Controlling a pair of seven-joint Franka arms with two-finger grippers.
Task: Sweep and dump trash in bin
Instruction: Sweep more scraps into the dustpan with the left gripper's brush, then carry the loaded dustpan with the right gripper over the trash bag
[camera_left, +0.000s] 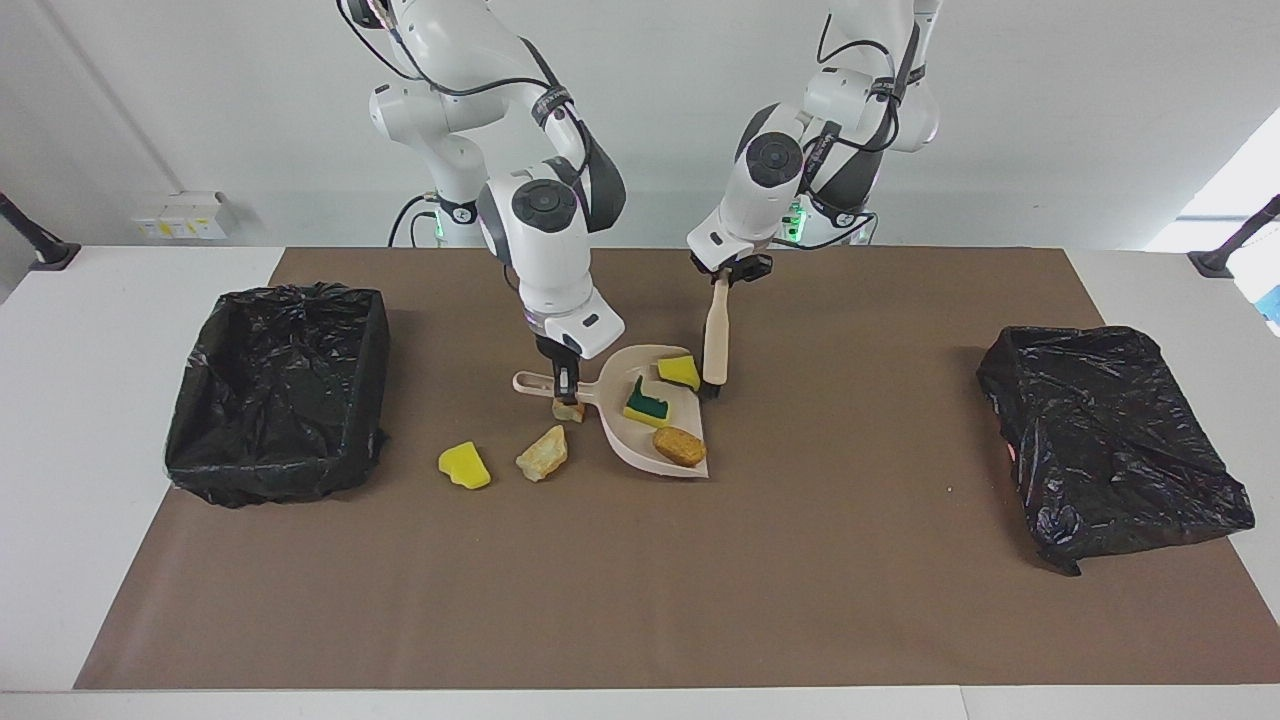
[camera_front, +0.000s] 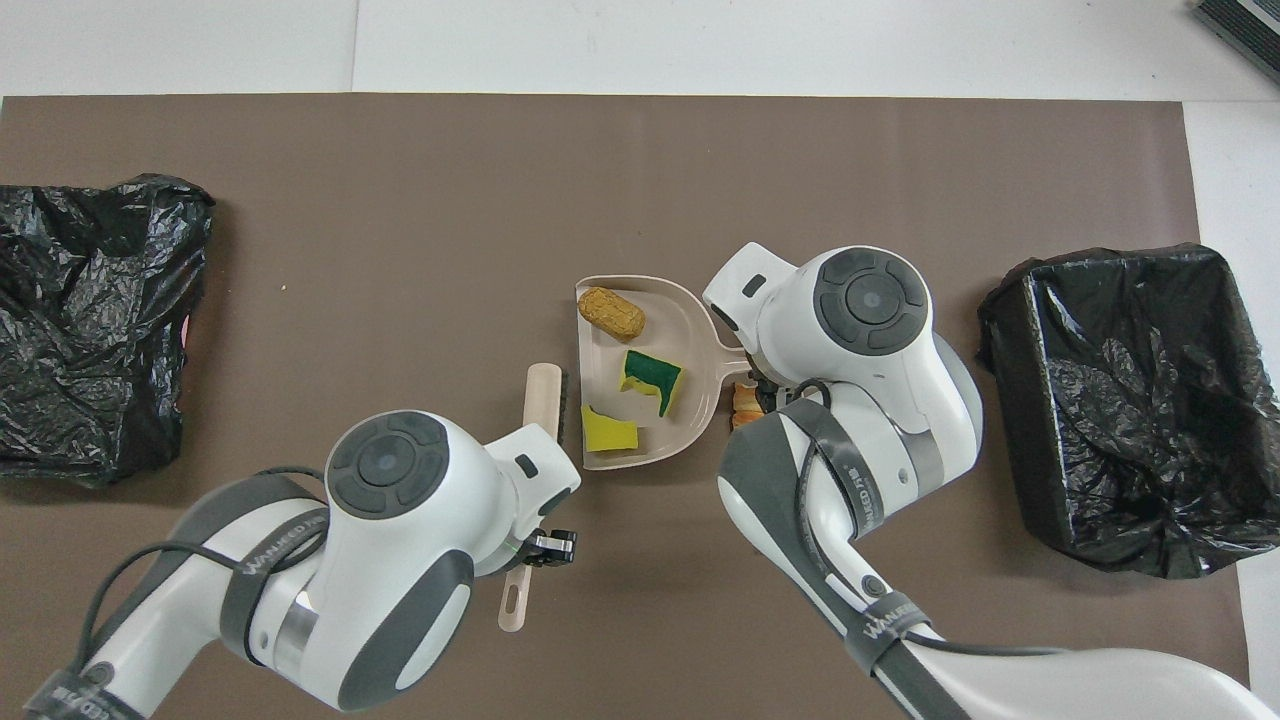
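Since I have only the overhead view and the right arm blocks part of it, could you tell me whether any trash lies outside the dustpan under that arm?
Observer: Yes, a yellow chunk lies on the mat, toward the right arm's end from the dustpan.
Operator: Thank you. Is anything else hidden there?
Observer: A tan lump lies between that chunk and the dustpan.
Operator: And does the right gripper have the dustpan?
Observer: Yes, the right gripper is shut on the dustpan's handle.
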